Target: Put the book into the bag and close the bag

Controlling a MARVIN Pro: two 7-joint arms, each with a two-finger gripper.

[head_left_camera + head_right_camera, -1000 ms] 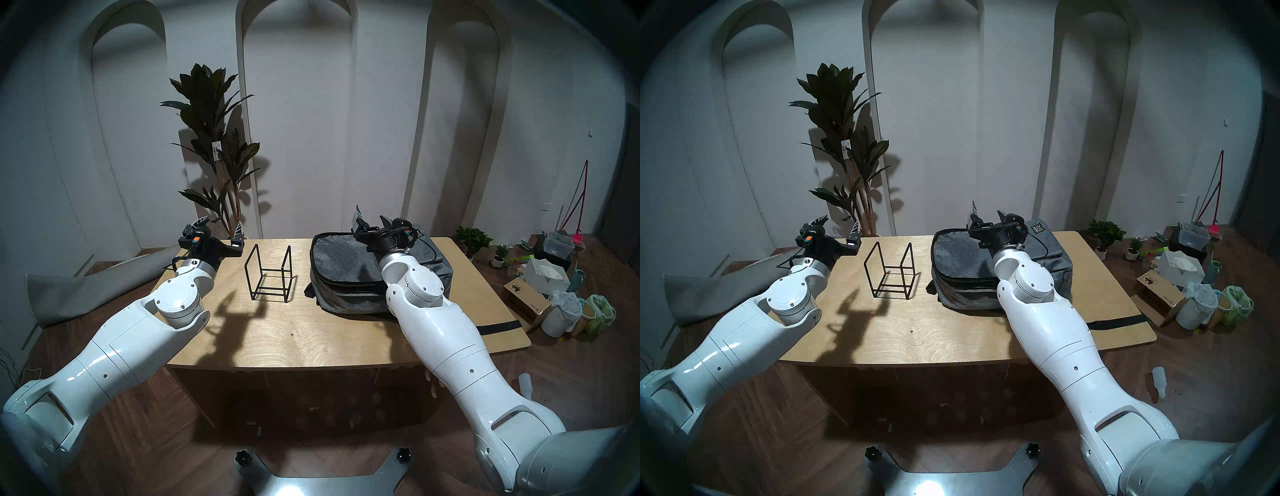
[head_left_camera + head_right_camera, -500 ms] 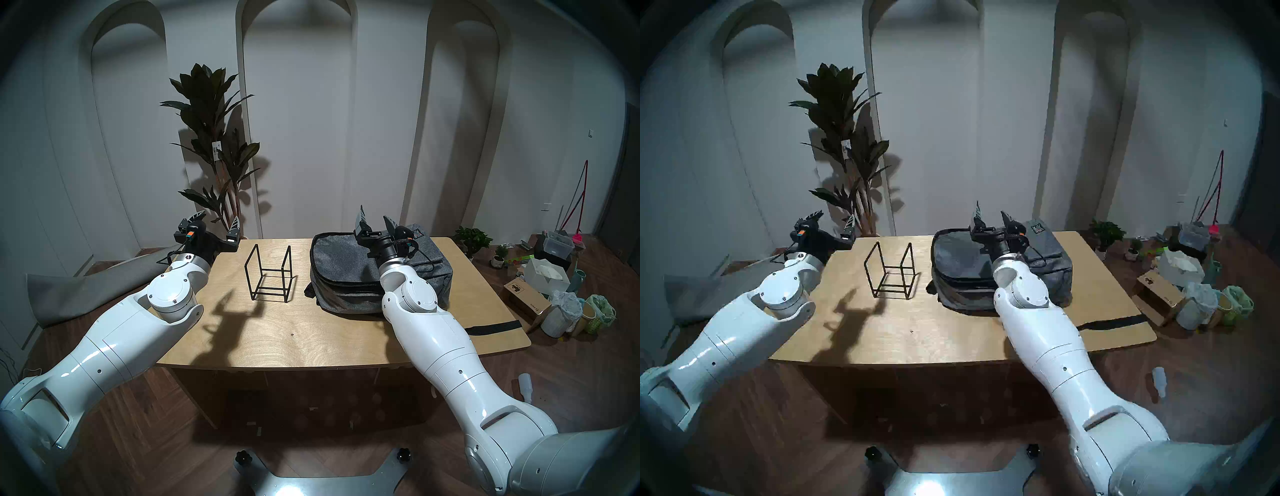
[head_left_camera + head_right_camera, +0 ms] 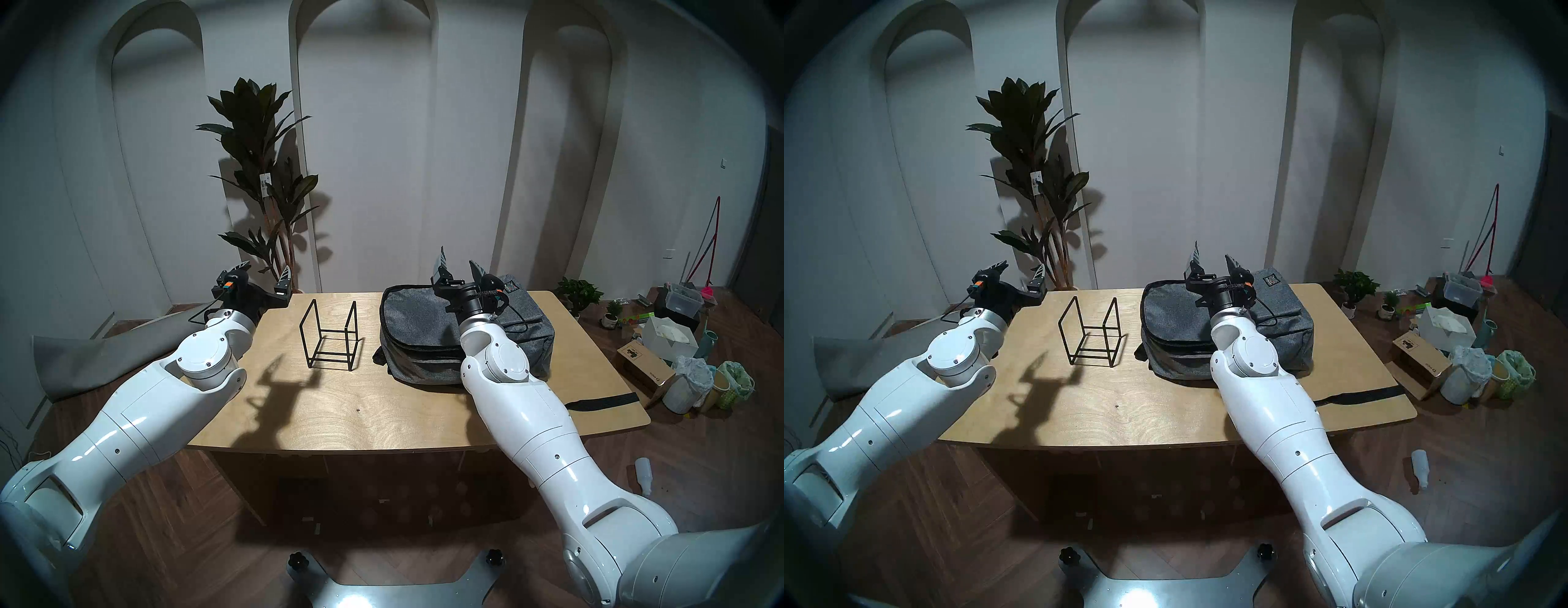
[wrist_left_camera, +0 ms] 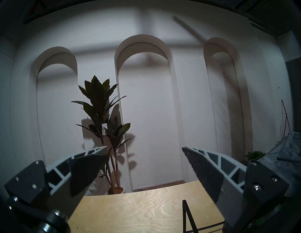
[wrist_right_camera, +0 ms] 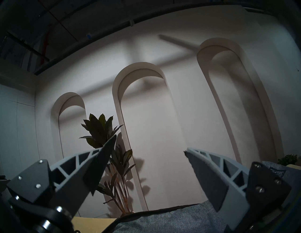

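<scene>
The grey fabric bag (image 3: 415, 327) lies on the right half of the wooden table (image 3: 382, 416) with its flap down over its body. It also fills the lower edge of the right wrist view as grey cloth (image 5: 162, 219). The book is hidden in every view. My right gripper (image 3: 457, 257) hangs open above the bag's back part, fingers pointing up, holding nothing (image 5: 150, 143). Over the table's far left corner my left gripper (image 3: 266, 268) stands open and empty (image 4: 144, 148).
A black wire-frame stand (image 3: 331, 339) stands between the two arms, left of the bag. A black strap (image 3: 602, 401) trails to the table's right edge. A tall potted plant (image 3: 263, 182) stands behind the table; boxes and pots (image 3: 679, 352) clutter the floor at the right.
My right gripper has turned its fingers upward and lifted slightly off the bag. Both arms have drawn back a little; the left gripper has drifted left. Bag and stand have not moved.
</scene>
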